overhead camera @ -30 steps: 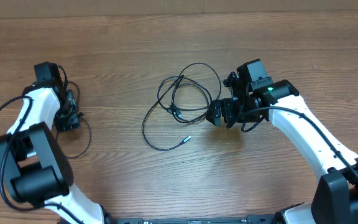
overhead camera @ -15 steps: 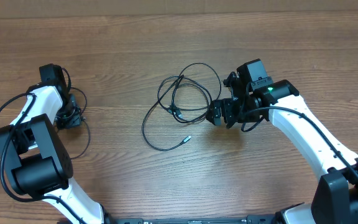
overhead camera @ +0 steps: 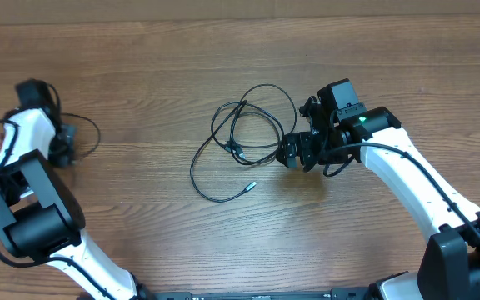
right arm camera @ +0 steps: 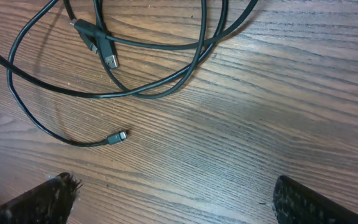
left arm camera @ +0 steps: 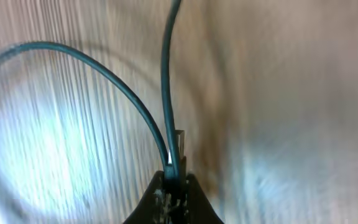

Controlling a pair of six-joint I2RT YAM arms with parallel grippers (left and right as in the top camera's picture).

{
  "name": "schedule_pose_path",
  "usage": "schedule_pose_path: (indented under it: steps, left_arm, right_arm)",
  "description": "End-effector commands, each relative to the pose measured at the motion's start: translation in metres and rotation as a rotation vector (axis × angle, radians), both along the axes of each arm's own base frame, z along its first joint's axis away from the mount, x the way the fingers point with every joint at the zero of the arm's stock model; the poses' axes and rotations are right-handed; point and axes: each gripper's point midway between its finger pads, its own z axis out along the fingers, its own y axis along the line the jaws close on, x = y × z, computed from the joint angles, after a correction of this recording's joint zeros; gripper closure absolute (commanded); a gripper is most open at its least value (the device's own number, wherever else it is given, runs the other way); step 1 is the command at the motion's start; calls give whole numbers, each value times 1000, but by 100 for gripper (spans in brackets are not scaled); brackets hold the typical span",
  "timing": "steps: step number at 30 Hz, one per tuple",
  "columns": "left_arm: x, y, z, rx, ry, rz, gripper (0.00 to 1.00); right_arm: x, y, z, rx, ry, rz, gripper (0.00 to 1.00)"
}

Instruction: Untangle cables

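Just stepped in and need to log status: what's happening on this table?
The task is sorting out thin black cables. At the far left of the table, the left gripper has its jaws shut on one cable, which loops away from it. The right gripper hangs open beside a tangled bundle of cables at mid-table, touching nothing. A loose plug end lies near that bundle.

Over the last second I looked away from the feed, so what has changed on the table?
The left gripper shut on a thin cable and pulled it farther left, away from the middle. The right gripper, open, and the tangled cables beside it stayed put.
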Motion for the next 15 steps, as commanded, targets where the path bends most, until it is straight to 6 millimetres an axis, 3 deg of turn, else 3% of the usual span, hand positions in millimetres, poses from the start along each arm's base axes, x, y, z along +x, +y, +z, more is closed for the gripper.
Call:
schedule_pose_path:
  steps: [1, 5, 9, 12, 15]
  left_arm:
    - [11, 41, 48, 219, 129, -198, 96]
    - [22, 72, 104, 407, 183, -219, 96]
    - [33, 83, 139, 487, 166, -226, 96]
    - [42, 85, 145, 495, 116, -227, 96]
    - [57, 77, 135, 423, 35, -280, 96]
  right_arm:
    - [7, 1, 13, 11, -44, 0, 0]
    - [7, 1, 13, 11, -44, 0, 0]
    - [7, 1, 13, 11, -44, 0, 0]
    - [7, 1, 13, 11, -44, 0, 0]
    - [7, 1, 13, 11, -44, 0, 0]
